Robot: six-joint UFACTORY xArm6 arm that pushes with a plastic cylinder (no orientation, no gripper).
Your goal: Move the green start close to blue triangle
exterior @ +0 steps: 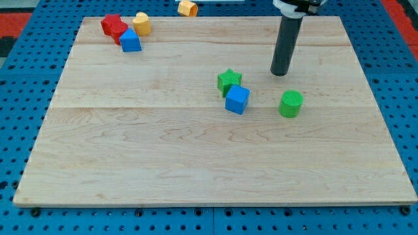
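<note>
Eight blocks show, none in any container; all but one lie on the bare wooden board point(196, 170). At the board's 11 o'clock corner cluster two red blocks point(113, 26), one blue triangle point(130, 41) touching one of them, and one yellow block point(142, 23). A second yellow block point(188, 8) sits past the 12 o'clock edge. Near centre, the green star point(228, 81) touches a blue cube point(237, 100) at its 5 o'clock. One green cylinder point(291, 104) stands apart. My tip point(281, 74), a plain rod without jaws, rests at the star's 3 o'clock, near but not touching. Open board runs between star and triangle.
</note>
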